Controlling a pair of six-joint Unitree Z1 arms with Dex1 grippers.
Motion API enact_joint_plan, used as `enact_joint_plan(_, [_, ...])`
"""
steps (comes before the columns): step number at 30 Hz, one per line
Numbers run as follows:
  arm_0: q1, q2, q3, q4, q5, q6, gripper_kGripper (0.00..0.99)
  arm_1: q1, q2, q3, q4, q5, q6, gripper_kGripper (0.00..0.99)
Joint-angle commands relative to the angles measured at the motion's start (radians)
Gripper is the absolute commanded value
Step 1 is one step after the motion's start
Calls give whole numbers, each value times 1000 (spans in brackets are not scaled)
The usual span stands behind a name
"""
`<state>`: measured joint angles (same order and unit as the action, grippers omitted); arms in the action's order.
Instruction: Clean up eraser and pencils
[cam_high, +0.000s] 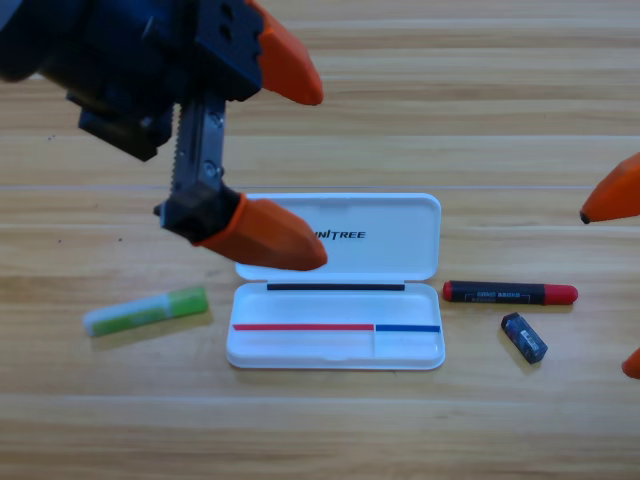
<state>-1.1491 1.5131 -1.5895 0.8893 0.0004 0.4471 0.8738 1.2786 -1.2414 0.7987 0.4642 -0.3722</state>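
**A:** Where do the arms stand over the wooden table (480, 120)?

**B:** The left gripper (322, 178) hangs large in the upper left of the high view, its two orange jaws spread wide apart with nothing between them; the lower jaw's tip overlaps the left part of the white case's lid, the upper jaw points toward the top middle; the right gripper (612, 285) waits at the right edge, only two orange tips showing, one above the other and clearly apart, holding nothing.

**A:** And the white case (400, 225)?

**B:** It lies open in the middle of the table, lid folded back toward the top, tray toward the bottom; no eraser or pencil lies inside it.

**A:** Where are the task's things?

**B:** The green pencil (146, 311) lies on the table left of the case, slightly tilted, whitish end pointing left, near the tray's left edge but not touching it; the black pencil (510, 293) with red ends lies level just right of the case; the eraser (524, 337) sits just below that pencil's right half, turned at an angle, apart from both the pencil and the case.
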Motion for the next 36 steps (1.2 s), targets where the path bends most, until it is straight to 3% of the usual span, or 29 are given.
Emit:
enact_joint_plan(1, [-18, 13, 29, 7, 15, 24, 985, 24, 24, 39, -10, -24, 9, 986])
enact_joint_plan(12, [-18, 9, 43, 11, 18, 25, 985, 24, -1, 56, -21, -44, 27, 986])
enact_joint_plan(19, [19, -5, 14, 66, 155, 65, 985, 24, -24, 86, -44, -19, 50, 986])
enact_joint_plan(23, [112, -7, -13, 109, 159, 104, 985, 13, -33, 91, -49, -177, 102, 986])
enact_joint_plan(27, [215, 6, -36, 146, 159, 157, 985, -42, -21, 114, -47, -306, 154, 986])
enact_joint_plan(32, [324, 35, -41, 160, 176, 225, 985, -56, 107, 115, -1, -526, 226, 986])
enact_joint_plan(36, [394, 68, -44, 165, 181, 260, 985, -56, 265, 102, -1, -564, 231, 986])
